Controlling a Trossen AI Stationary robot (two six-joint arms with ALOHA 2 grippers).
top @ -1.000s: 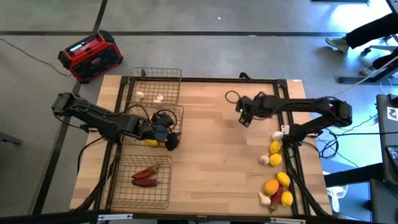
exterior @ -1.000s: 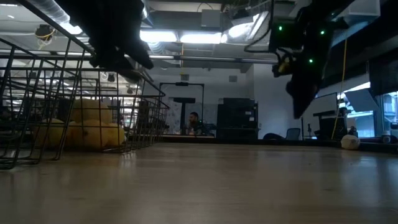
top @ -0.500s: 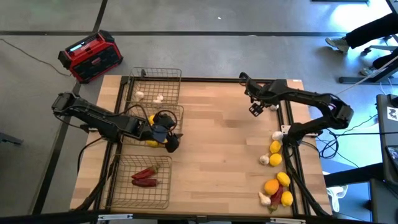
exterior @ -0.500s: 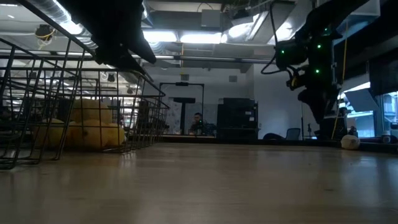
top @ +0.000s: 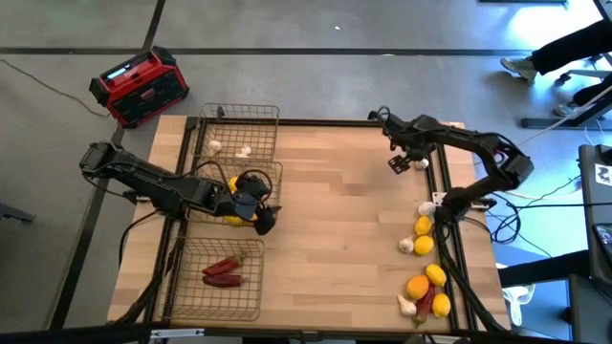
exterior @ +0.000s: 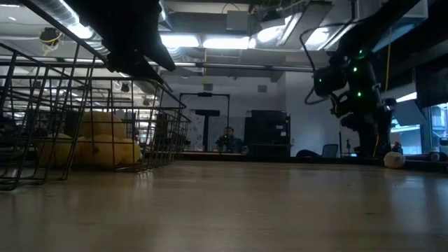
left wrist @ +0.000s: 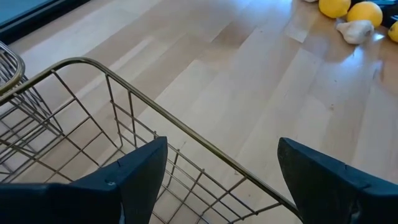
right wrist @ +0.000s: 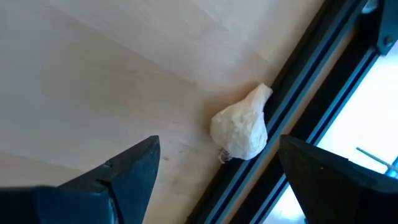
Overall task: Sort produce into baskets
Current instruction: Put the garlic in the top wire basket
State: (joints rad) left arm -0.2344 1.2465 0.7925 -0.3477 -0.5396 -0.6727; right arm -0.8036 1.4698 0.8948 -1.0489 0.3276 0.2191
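- Produce lies in two places on the wooden table (top: 325,220): a loose group near the right edge and sorted items in three wire baskets along the left edge.
- The loose group (top: 426,263) holds yellow lemons, an orange citrus, whitish garlic and a red chili, strung along the right edge toward the near corner.
- The far basket (top: 258,119) holds two garlic bulbs (top: 229,149).
- The middle basket (top: 273,177) holds lemons (exterior: 105,150), partly hidden by the left arm.
- The near basket (top: 191,287) holds two red chilies (top: 222,272).
- The left gripper (top: 265,218) hangs over the middle basket's inner rim, fingers spread wide and empty.
- The right gripper (top: 400,162) hovers near the far right corner, fingers wide apart and empty.
- One garlic bulb (right wrist: 241,129) lies just ahead of the right gripper, against the table's dark edge rail.
- A red-and-black box (top: 139,86) sits on the floor beyond the far left corner.
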